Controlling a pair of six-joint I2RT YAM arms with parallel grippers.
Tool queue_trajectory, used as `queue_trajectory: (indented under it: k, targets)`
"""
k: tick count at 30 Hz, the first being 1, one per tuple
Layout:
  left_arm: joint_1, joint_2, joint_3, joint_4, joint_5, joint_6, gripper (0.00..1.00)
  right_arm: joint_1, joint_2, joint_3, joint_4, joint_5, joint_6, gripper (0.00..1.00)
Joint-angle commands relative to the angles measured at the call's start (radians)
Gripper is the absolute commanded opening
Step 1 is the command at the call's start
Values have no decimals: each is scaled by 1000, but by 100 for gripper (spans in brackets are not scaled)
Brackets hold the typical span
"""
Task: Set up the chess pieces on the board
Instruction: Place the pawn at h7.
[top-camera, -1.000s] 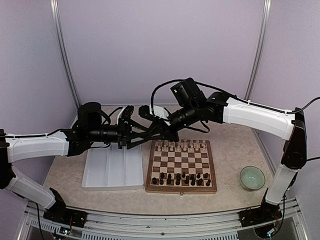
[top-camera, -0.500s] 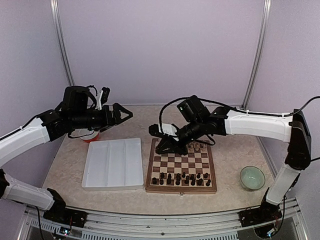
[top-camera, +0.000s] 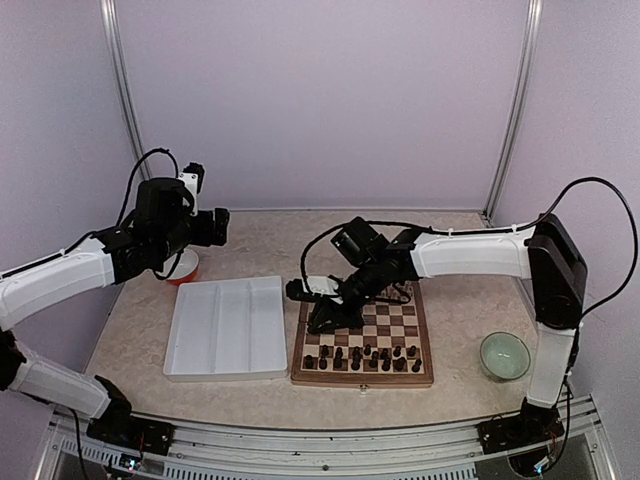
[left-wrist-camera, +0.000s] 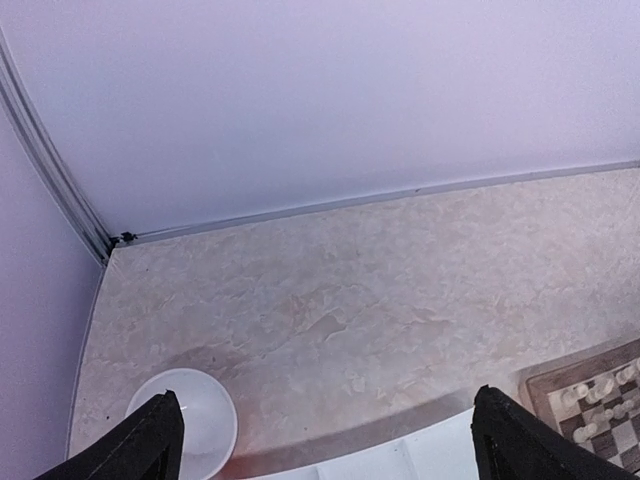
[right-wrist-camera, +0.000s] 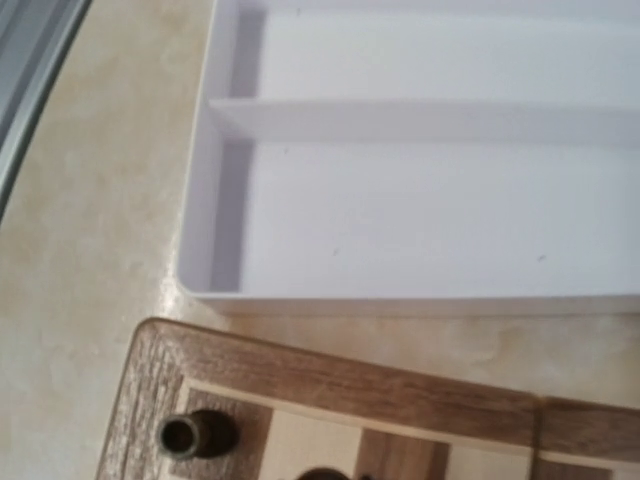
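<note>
Dark brown chess pieces (top-camera: 362, 357) crowd the lower rows of the board (top-camera: 390, 330), just below the right end effector (top-camera: 322, 318). It hangs pinched narrow over the board's left side, and I cannot tell whether it holds a piece. Well apart at upper left, the left end effector (left-wrist-camera: 322, 405) gapes wide.

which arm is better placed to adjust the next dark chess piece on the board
Right. The right hand hangs low over the left side of the board, near the dark chess pieces. The left hand is open and raised beyond the white tray, well away from the board.
</note>
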Motion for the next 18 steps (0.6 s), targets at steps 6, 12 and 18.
queue_trajectory:
  k: [6,12,18]
  targets:
    - [35,-86,-87,85,-22,89,99,31,101,93,-112,11,-28,14]
    - [45,-133,-123,142,32,72,99,38,137,119,-134,26,-25,15]
    - [45,-116,-108,123,44,69,99,39,147,122,-146,38,-25,16]
